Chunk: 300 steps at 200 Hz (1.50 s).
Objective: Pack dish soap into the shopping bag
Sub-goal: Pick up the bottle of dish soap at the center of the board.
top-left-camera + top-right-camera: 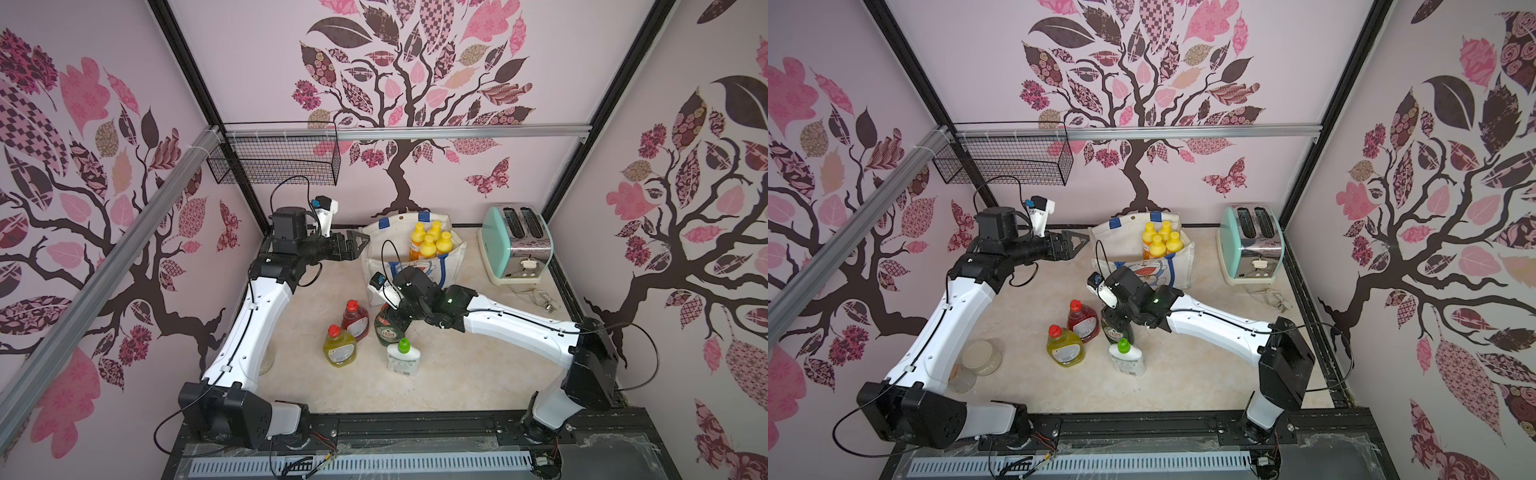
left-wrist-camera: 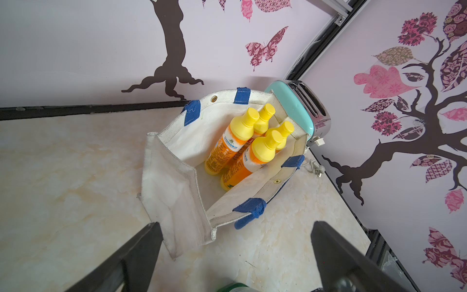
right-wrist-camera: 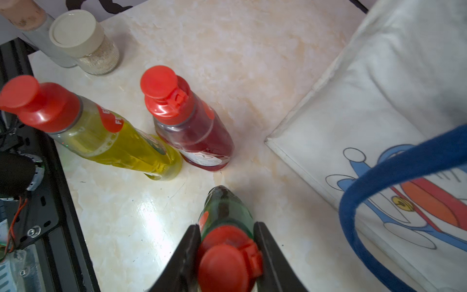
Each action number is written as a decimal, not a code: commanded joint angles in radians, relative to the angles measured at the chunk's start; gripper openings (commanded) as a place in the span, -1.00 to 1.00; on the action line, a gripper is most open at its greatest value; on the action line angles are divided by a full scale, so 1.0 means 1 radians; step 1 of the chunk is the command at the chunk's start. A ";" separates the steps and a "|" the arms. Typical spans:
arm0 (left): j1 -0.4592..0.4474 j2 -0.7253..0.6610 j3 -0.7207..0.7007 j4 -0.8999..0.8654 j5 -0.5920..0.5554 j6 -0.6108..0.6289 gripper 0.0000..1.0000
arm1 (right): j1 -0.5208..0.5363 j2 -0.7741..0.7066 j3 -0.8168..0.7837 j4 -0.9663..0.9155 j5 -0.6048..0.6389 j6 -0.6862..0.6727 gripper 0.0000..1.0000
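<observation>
Both top views: the right gripper covered the cap of the dark green bottle [image 1: 388, 330]. The shopping bag [image 1: 374, 249] wall hid the orange bottles [image 1: 428, 243] below their shoulders. Right wrist view: red cap [image 3: 227, 263] blurred, gripper fingers [image 3: 184, 260] cut off at the frame edge. The left arm [image 1: 249, 332] screened most of a jar [image 1: 267, 360].

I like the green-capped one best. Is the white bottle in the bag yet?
No, the white bottle stands on the table, outside the bag.
</observation>
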 commanded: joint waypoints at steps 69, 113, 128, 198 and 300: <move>0.005 -0.015 0.000 0.014 0.012 -0.003 0.96 | -0.056 -0.050 0.238 -0.078 0.112 0.041 -1.00; 0.007 -0.008 -0.001 0.021 0.019 -0.010 0.96 | -0.082 -0.013 0.380 -0.160 0.119 0.046 -1.00; 0.006 -0.008 0.000 0.021 0.017 -0.010 0.96 | -0.093 0.011 0.458 -0.205 0.124 0.050 -1.00; 0.005 0.004 0.005 0.021 0.030 -0.014 0.96 | -0.135 0.152 0.833 -0.375 0.143 0.039 -1.00; 0.006 0.011 0.007 0.031 0.055 -0.028 0.96 | -0.158 0.284 1.206 -0.475 0.159 0.014 -1.00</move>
